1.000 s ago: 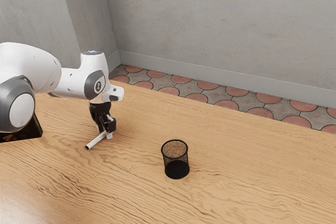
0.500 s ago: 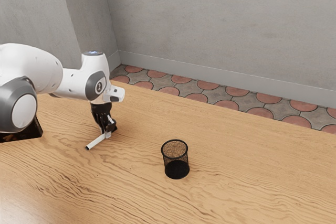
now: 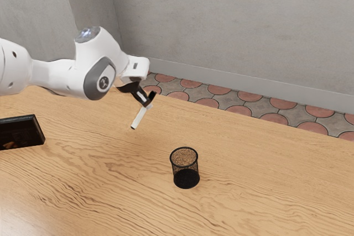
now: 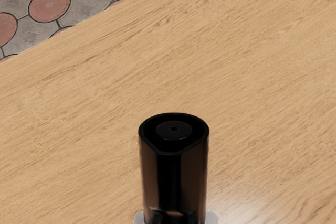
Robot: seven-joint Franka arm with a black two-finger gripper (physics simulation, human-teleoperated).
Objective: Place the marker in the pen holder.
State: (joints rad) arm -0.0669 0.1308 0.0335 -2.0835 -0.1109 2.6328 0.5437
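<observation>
In the exterior view my gripper (image 3: 148, 102) is tilted above the table and shut on the marker (image 3: 139, 118), whose white barrel slants down toward the exterior view's left, clear of the wood. The black mesh pen holder (image 3: 185, 168) stands upright on the table, lower and toward the exterior view's right from the gripper, apart from the marker. Close under my hand in the wrist view, the marker (image 4: 174, 177) shows its dark round end, with pale fingertip edges at both sides of it.
A dark box-like object (image 3: 21, 132) stands on the wooden table (image 3: 99, 192) at the exterior view's left. Beyond the table's far edge lie a tiled floor and a grey wall.
My hand has risen with the marker, tilted, and moved toward the exterior view's right. The marker has left the table and hangs at a steeper slant. The pen holder has stayed put.
</observation>
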